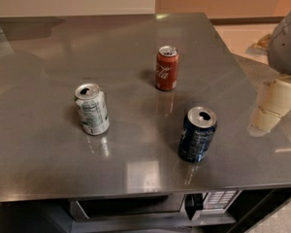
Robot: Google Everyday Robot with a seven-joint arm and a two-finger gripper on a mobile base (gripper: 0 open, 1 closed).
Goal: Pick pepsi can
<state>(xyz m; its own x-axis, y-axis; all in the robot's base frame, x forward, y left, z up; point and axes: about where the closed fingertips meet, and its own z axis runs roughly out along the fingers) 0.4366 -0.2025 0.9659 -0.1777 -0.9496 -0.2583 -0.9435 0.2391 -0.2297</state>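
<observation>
The pepsi can (197, 134) is dark navy blue with a silver opened top. It stands upright on the grey table (136, 47), near the front right. My gripper (275, 105) shows as a cream-coloured piece under a grey arm housing (290, 42) at the right edge of the camera view. It hangs to the right of the pepsi can, apart from it and touching nothing.
A red cola can (167, 68) stands upright behind the pepsi can, near the table's middle. A white-and-green can (91, 108) stands to the left, slightly dented. A microwave (136, 208) sits under the table's front edge. The table's right edge runs just below the gripper.
</observation>
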